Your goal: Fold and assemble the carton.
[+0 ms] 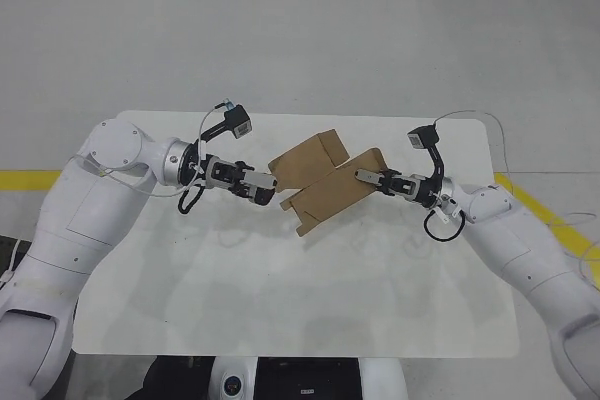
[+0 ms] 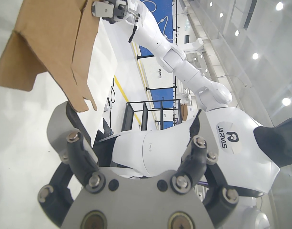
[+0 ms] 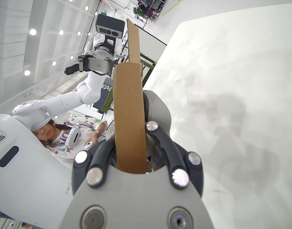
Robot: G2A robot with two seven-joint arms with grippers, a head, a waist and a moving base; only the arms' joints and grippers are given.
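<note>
I judge this the opening-out step, early in the job: over the middle of the white tabletop (image 1: 280, 300), toward its far side, the carton (image 1: 325, 180) seems held up off the surface, slanted, between my two arms, not yet squared into a box and with no flap tucked. My right tool (image 1: 362, 176) is pinching one edge panel of it, the board running straight down between its fingers in the right wrist view. My left tool (image 2: 136, 123) is spread wide with nothing between its fingers, and the carton's near corner (image 2: 82, 104) sits right at one fingertip; whether it touches I cannot tell. The next move, as I read it, calls for closing the left tool on that corner or its panel, then working against the right-hand grip so the creases open, without tearing the board. The carton itself is plain brown corrugated board, unprinted as far as I see, its panels partly spread, one end flap (image 2: 14, 65) hanging outward, short slits between the flaps.
</note>
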